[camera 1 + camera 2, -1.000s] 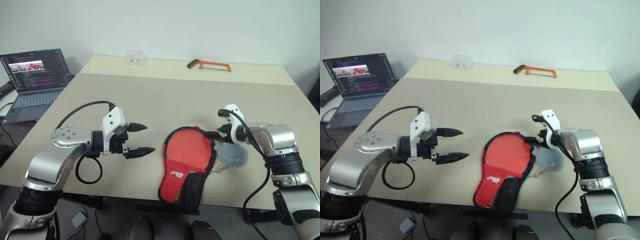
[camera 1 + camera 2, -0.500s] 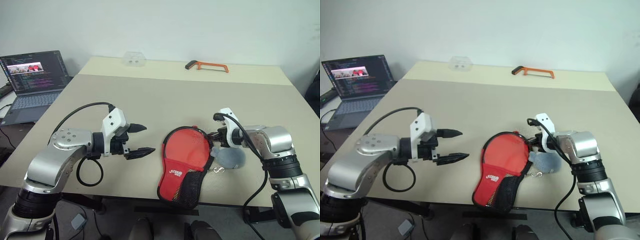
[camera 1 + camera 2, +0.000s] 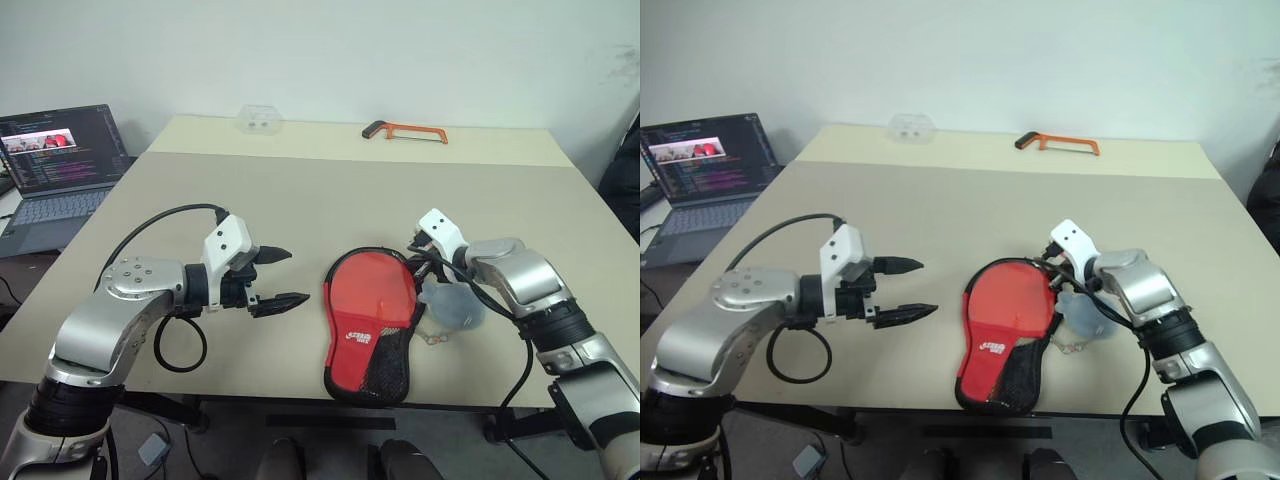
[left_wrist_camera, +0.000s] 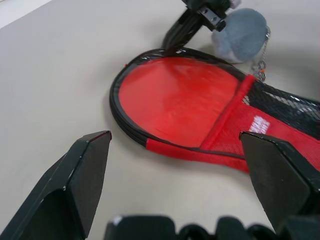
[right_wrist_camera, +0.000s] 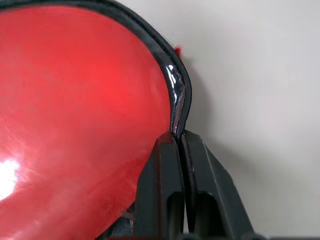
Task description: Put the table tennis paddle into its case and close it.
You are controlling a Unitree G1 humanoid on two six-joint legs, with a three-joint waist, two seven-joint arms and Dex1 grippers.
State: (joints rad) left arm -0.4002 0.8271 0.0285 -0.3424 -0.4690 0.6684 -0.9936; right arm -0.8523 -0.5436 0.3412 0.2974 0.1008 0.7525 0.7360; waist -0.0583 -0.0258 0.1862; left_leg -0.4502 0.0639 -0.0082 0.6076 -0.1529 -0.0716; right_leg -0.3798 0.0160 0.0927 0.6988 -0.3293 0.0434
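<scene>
The case (image 3: 372,305) lies flat on the table, red side up, its black mesh pocket toward the front edge. The table tennis paddle is hidden. My right gripper (image 3: 410,256) is at the far right part of the case's rounded end. In the right wrist view its fingers (image 5: 165,165) are shut on the black zip edging (image 5: 176,95). My left gripper (image 3: 297,276) hovers left of the case, open and holding nothing; in its wrist view the case (image 4: 180,95) lies ahead between the fingers.
A grey fluffy ball on a chain (image 3: 452,306) lies by the case's right side, under my right wrist. An orange hacksaw (image 3: 405,131) and a clear plastic box (image 3: 258,119) lie at the table's far edge. An open laptop (image 3: 55,160) stands at the left.
My right gripper has closed on the case's edging, rolled and moved a little left. The case's narrow end has swung to point straighter at the front edge. The left arm stayed still.
</scene>
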